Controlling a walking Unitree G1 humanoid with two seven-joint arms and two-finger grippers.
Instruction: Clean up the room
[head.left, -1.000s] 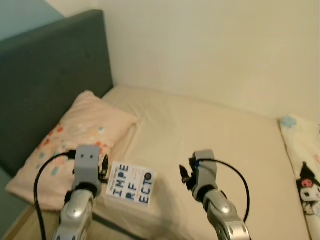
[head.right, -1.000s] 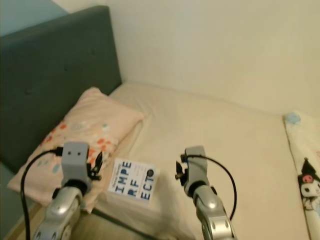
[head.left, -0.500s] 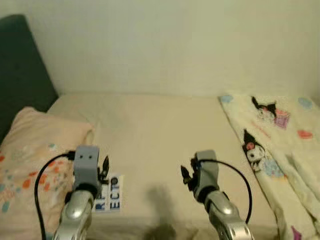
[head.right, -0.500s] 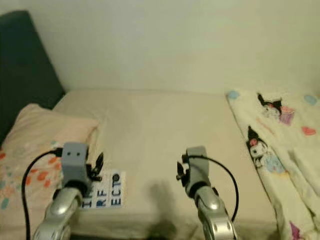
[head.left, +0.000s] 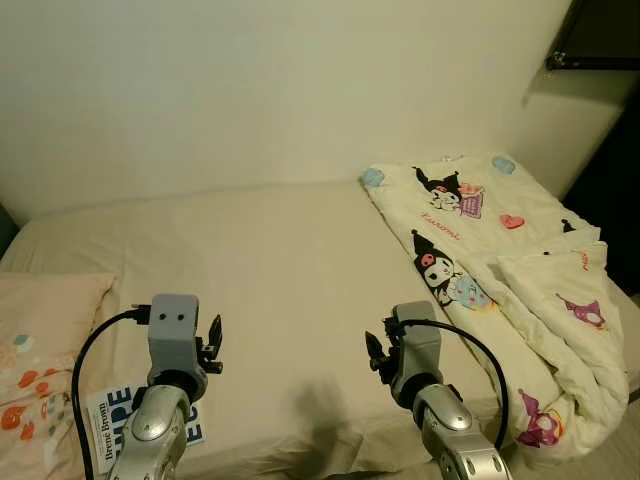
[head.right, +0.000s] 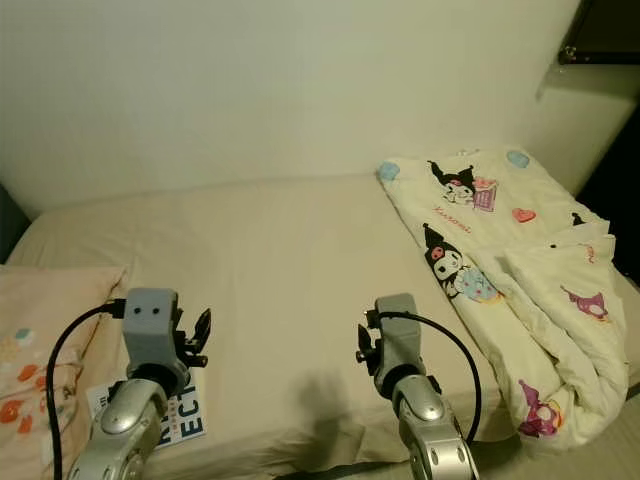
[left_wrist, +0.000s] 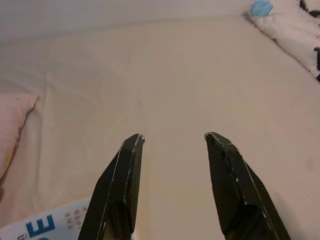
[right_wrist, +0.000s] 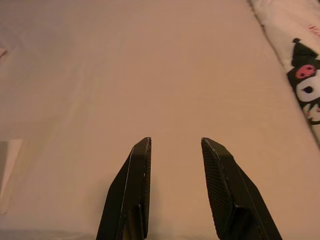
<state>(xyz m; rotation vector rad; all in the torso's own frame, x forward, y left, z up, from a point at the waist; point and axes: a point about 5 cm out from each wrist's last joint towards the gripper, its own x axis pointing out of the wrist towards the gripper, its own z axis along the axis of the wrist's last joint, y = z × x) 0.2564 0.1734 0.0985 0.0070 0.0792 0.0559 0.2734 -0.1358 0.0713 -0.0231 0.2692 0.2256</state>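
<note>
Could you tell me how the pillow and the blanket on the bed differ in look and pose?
The pillow is plain pink with small orange and teal marks; the blanket is cream with cartoon characters. The pillow lies flat at the robot's left, while the blanket is bunched and folded at its right, drooping over the bed's edge. Both rest on the beige sheet.

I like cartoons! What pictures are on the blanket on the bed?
The blanket is cream with black-eared cartoon characters and pink hearts, clearest in the right eye view.
</note>
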